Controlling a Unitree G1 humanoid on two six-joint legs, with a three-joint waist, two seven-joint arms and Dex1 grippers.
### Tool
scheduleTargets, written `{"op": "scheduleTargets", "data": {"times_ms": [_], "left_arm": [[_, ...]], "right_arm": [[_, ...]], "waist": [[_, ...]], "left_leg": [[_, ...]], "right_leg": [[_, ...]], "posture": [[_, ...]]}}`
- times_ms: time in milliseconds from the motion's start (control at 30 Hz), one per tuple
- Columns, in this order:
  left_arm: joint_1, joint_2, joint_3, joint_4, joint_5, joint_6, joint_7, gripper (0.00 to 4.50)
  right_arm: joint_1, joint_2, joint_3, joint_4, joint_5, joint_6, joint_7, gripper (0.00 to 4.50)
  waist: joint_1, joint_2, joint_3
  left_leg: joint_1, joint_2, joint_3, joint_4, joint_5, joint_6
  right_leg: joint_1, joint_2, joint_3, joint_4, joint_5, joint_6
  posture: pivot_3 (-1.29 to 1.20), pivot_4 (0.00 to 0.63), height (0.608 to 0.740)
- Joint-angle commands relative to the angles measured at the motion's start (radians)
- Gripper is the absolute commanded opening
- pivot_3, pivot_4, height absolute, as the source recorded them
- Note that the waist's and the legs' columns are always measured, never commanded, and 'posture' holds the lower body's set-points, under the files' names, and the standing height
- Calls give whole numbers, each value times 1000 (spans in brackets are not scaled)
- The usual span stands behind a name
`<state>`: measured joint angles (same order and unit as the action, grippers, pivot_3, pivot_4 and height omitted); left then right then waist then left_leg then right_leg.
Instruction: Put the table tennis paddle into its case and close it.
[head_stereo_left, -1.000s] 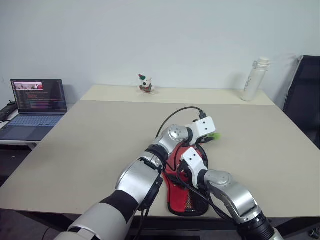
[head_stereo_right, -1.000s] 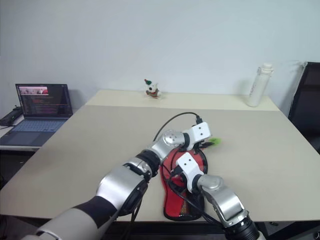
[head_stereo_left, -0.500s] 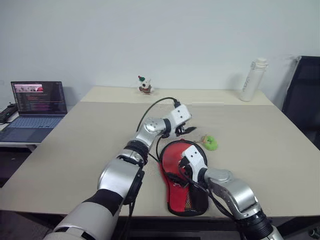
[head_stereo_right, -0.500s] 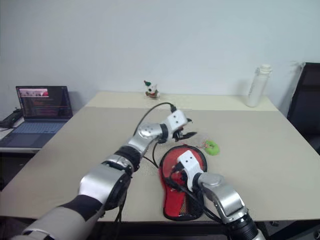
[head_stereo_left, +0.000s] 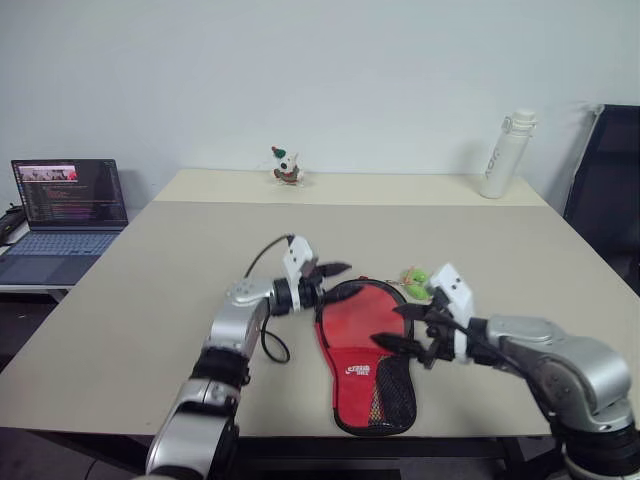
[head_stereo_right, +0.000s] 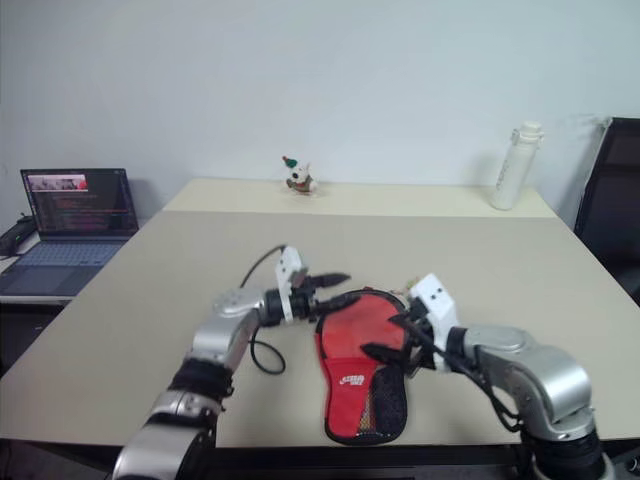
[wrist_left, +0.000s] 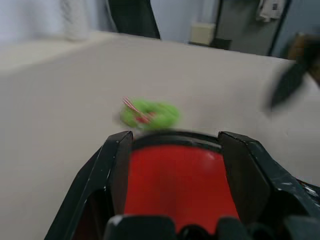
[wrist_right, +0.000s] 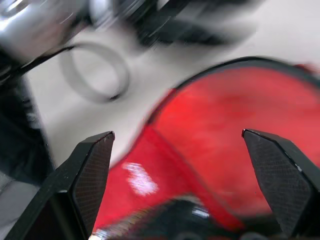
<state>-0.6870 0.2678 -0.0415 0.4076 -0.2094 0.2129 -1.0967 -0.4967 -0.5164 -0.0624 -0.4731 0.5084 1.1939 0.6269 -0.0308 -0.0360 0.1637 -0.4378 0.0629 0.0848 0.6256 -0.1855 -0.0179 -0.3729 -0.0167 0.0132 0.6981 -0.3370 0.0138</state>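
Laptop (head_stereo_left: 65, 215): far left of the frame, on a lower side surface, screen lit. No part in the task.

Figurine (head_stereo_left: 284, 166): upper centre-left, at the far edge of the tabletop (head_stereo_left: 180, 290). Well apart from the work.

Left gripper (head_stereo_left: 333, 278): left of centre, pointing level toward the picture's right, jaws spread and holding nothing; tips just beside the round upper-left edge of the case. Risk: a sideways sweep from here could shove the case out of line.

Case (head_stereo_left: 366, 350): lower centre, lying flat with its red logo-and-mesh side up, narrow end toward the bottom edge of the tabletop. Its rim looks closed, though the zip is too small to tell. Risk: the narrow end lies near the tabletop edge, so a nudge could slide it off.

Table tennis paddle: nowhere loose on the tabletop; judged to be inside the case already.

Green ring (head_stereo_left: 417, 280): just right of the case's round end. Risk: it could get snagged or knocked by either arm.

Right gripper (head_stereo_left: 402, 328): right of centre, above the case's right side, jaws spread wide, holding nothing. Risk: closing on fabric rather than the zip pull would bunch the pouch.

Bottle (head_stereo_left: 505, 155): upper right, upright, well apart.
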Motion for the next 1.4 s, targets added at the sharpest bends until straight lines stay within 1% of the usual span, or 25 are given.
{"op": "scheduleTargets", "data": {"times_ms": [33, 233, 333, 500, 633, 767, 1067, 1167, 1267, 1300, 1367, 1400], "left_arm": [[14, -20, -32, -120, -23, 55, 40, 2950], [33, -30, -101, -52, 39, 31, 97, 2950], [41, -34, -123, -25, 54, 15, 108, 2950], [59, -26, -125, -10, 58, 25, 117, 2950], [75, -9, -135, -25, 65, 32, 115, 2950], [84, 6, -143, -39, 73, 33, 115, 2950], [83, 13, -148, -39, 82, 28, 115, 2950], [73, 10, -159, -26, 90, 19, 113, 2980], [65, 9, -168, -10, 98, 9, 111, 2980], [63, 8, -170, -4, 101, 6, 110, 2980], [55, 6, -177, 14, 111, -1, 105, 2980], [51, 7, -184, 26, 117, -5, 98, 2980]], "right_arm": [[-78, -2, -31, 149, -96, -114, -101, 4500], [-236, 46, 11, 489, -240, -301, -224, 4500], [-326, 76, 31, 718, -310, -424, -265, 4500], [-459, 116, 48, 1088, -379, -615, -277, 4500], [-511, 135, 69, 1291, -430, -726, -263, 4500], [-512, 135, 97, 1383, -462, -763, -214, 4500], [-454, 147, 156, 1357, -498, -728, -83, 4500], [-440, 158, 166, 1346, -513, -730, -72, 3980], [-435, 161, 170, 1339, -522, -729, -61, 2995], [-433, 161, 171, 1338, -525, -730, -58, 2572], [-430, 162, 174, 1336, -530, -729, -54, 1954], [-429, 161, 176, 1333, -532, -729, -52, 1574]], "waist": [[1, 0, 0], [-2, 0, 0], [-3, 1, 1], [-1, 3, 3], [-1, 3, 3], [-2, 4, 3], [-3, 5, 3], [-3, 5, 3], [-3, 5, 3], [-3, 5, 3], [-3, 5, 2], [-3, 5, 2]], "left_leg": [[0, 0, 0, 0, 0, 0], [3, 0, 1, -1, 0, 0], [2, 0, 3, -1, 0, 0], [2, 0, 4, -2, 2, -3], [2, 0, 4, -2, 2, -3], [2, 0, 4, -2, 2, -3], [3, 1, 4, -2, 2, -3], [4, 1, 4, -2, 2, -4], [4, 1, 4, -2, 2, -4], [5, 1, 4, -1, 2, -4], [5, 0, 4, -1, 2, -3], [5, 1, 4, -1, 2, -3]], "right_leg": [[0, 0, 0, 0, 0, 0], [2, 0, 2, 0, 0, 0], [0, 0, 3, 0, 0, 0], [-1, 0, 4, -1, 0, 0], [0, 0, 4, -1, 0, 0], [0, 0, 4, -1, 0, 0], [1, 0, 4, 0, 0, 0], [1, 0, 4, 0, 0, 0], [2, 0, 3, 0, 0, 0], [3, 0, 3, 0, 0, 0], [3, 0, 3, 0, 0, 0], [3, 0, 3, 0, 0, 0]], "posture": [[0, 150, 740], [0, 150, 740], [0, 150, 740], [0, 150, 740], [0, 150, 740], [0, 150, 740], [0, 150, 740], [0, 150, 740], [0, 150, 740], [0, 150, 740], [0, 150, 740], [0, 150, 740]]}}
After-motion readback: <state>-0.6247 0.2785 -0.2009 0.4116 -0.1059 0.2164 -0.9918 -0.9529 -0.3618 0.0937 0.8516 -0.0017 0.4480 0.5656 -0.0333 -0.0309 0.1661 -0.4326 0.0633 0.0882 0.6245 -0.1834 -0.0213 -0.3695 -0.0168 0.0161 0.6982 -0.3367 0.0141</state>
